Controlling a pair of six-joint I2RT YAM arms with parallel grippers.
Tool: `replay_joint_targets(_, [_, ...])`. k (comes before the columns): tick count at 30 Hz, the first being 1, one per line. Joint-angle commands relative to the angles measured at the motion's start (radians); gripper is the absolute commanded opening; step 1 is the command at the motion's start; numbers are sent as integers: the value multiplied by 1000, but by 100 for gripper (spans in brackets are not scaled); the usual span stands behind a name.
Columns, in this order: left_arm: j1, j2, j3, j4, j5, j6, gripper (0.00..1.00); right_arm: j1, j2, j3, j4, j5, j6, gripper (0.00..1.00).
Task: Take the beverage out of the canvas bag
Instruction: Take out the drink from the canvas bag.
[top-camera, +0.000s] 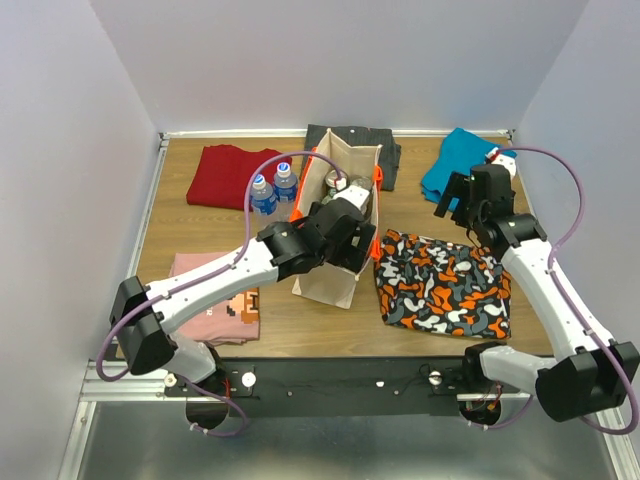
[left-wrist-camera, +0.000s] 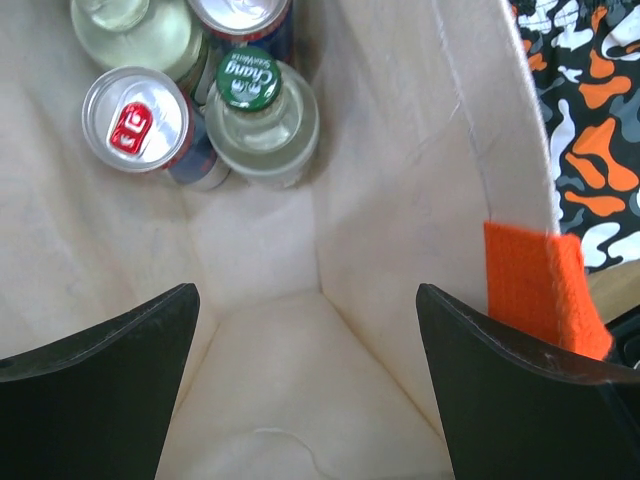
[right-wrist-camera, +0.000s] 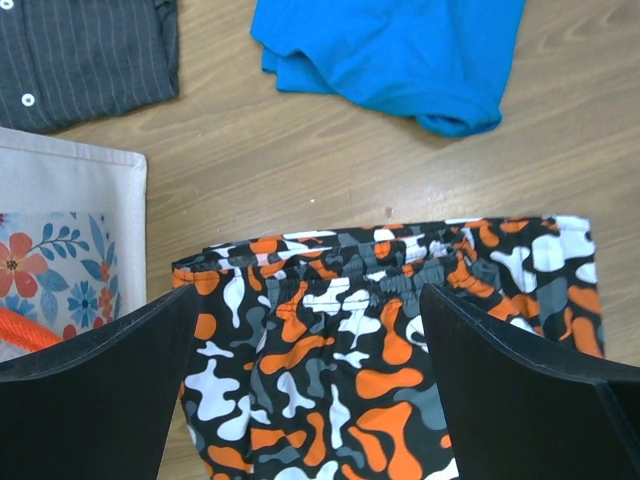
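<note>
The left hand (left-wrist-camera: 305, 300) hangs inside the mouth of the canvas bag (top-camera: 328, 283), fingers spread wide and holding nothing. Below it, clustered in one corner of the bag's bottom, stand the beverages: a green-capped bottle (left-wrist-camera: 258, 108), a can (left-wrist-camera: 135, 118) with a red tab touching it, and two more partly cut off. The right hand (right-wrist-camera: 305, 300) is equally wide and empty, and hovers over the camouflage shorts (right-wrist-camera: 380, 350) just beside the bag on the worktop (top-camera: 290, 325).

A brown wooden table (top-camera: 320, 330) stands between plain pale walls (top-camera: 340, 60) at the back and both sides, with a grey metal sheet (top-camera: 350, 445) along its near edge.
</note>
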Motion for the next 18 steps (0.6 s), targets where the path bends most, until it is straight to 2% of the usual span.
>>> replay_joint_targets(1, [-4, -41, 9, -94, -14, -35, 99, -9, 40, 29, -62, 1, 99, 100])
replay_joint_targets(7, [6, -27, 92, -157, -49, -81, 99, -9, 66, 99, -122, -16, 125, 100])
replay_joint_targets(11, [48, -6, 150, -178, -11, -119, 99, -9, 32, 106, -131, -25, 122, 100])
replay_joint_targets(18, [88, 62, 345, -284, 43, -43, 99, -8, -27, 106, -190, -40, 122, 100])
